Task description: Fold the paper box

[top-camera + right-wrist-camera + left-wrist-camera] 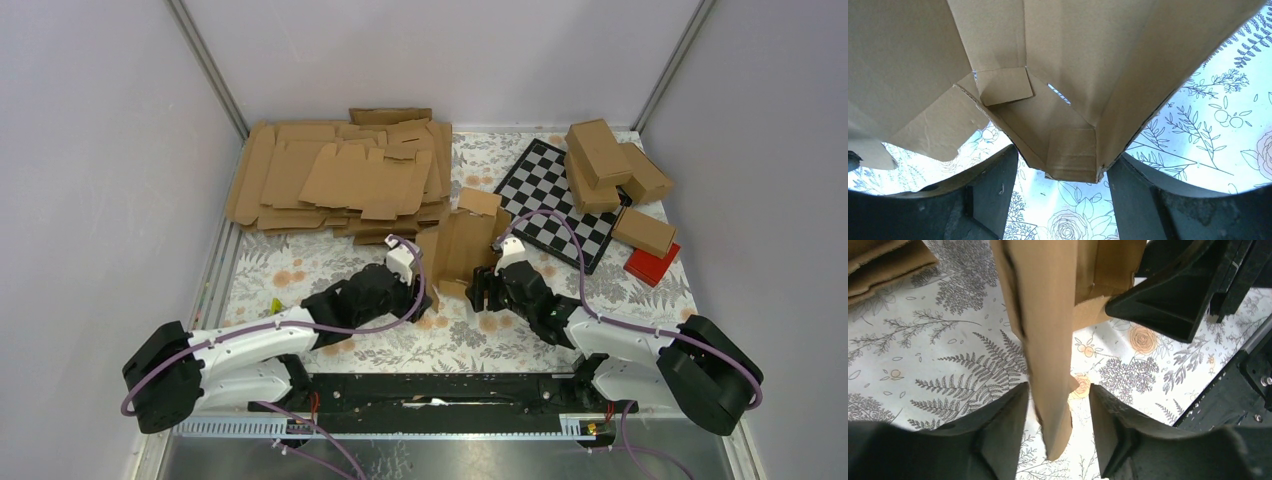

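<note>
The paper box [460, 245], a brown cardboard blank partly folded into a tube with loose flaps, lies with its side panels raised at the table's middle between my two grippers. My left gripper [424, 292] is at its left side. In the left wrist view its jaws [1058, 390] are open around a hanging flap of the box [1050, 340], with a gap on each side. My right gripper [482, 287] is at the box's lower right. In the right wrist view its fingertips [1063, 162] press both sides of the box's open near end [1070, 145].
A heap of flat brown blanks [340, 180] fills the back left. A checkerboard [555, 200] lies at the back right, with folded cartons [610, 160] and a red block [652, 265] beside it. The right gripper's black body [1168, 295] shows in the left wrist view.
</note>
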{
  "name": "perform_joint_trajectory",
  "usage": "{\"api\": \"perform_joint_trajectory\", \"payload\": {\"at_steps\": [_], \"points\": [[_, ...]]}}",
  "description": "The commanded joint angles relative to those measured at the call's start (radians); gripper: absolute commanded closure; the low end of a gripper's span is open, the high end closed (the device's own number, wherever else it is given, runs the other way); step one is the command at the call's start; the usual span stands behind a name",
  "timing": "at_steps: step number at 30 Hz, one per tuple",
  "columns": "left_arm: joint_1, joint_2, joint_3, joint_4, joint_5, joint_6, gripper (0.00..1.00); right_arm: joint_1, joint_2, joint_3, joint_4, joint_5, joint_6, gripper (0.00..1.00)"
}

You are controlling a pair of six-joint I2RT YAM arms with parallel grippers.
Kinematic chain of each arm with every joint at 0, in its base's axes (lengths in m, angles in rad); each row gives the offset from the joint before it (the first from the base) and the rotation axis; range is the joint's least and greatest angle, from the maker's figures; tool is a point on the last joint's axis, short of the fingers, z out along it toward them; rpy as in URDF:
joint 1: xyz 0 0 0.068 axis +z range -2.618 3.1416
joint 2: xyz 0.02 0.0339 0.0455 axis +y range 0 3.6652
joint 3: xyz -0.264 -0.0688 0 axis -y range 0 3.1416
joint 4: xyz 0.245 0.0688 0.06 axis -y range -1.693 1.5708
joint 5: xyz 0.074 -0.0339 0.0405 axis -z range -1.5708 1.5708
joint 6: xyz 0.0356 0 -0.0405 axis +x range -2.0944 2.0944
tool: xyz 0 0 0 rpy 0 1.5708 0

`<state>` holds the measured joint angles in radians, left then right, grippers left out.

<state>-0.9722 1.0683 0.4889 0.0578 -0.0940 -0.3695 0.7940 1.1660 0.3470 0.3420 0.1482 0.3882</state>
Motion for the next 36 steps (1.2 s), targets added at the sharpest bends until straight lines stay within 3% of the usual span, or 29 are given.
{"api": "perform_joint_trajectory", "payload": {"at_steps": [1,6,8,11,12,15,19,24,27,32,36], "points": [[-0.004,-0.019,0.084,0.025,-0.107,0.021,0.44,0.008,0.006,0.033,0.025,0.015,-0.030,0.29],[0.000,0.030,0.141,0.089,-0.160,0.079,0.35,0.008,0.017,0.044,0.024,0.025,-0.043,0.29],[0.015,0.081,0.175,0.109,-0.165,0.094,0.51,0.008,0.027,0.052,0.022,0.035,-0.047,0.29],[0.077,0.197,0.248,0.113,-0.099,0.090,0.96,0.008,0.044,0.062,0.021,0.050,-0.048,0.29],[0.094,0.230,0.270,0.105,-0.080,0.086,1.00,0.008,0.046,0.064,0.021,0.056,-0.046,0.29],[0.108,0.290,0.310,0.084,-0.067,0.095,1.00,0.008,0.040,0.063,0.020,0.073,-0.032,0.29],[0.109,0.258,0.275,0.099,-0.052,0.089,1.00,0.008,-0.001,0.044,0.017,0.086,-0.015,0.26],[0.107,0.130,0.147,0.161,-0.004,0.084,1.00,0.007,-0.043,0.049,-0.019,0.102,0.027,0.06],[0.092,0.043,0.059,0.221,0.030,0.082,1.00,0.004,-0.064,0.078,-0.065,0.128,0.063,0.01],[0.033,-0.059,-0.047,0.293,0.005,0.099,1.00,-0.031,-0.097,0.150,-0.170,0.265,0.135,0.04],[0.010,-0.136,-0.105,0.336,-0.011,0.093,1.00,-0.082,-0.089,0.183,-0.219,0.334,0.179,0.18]]}}
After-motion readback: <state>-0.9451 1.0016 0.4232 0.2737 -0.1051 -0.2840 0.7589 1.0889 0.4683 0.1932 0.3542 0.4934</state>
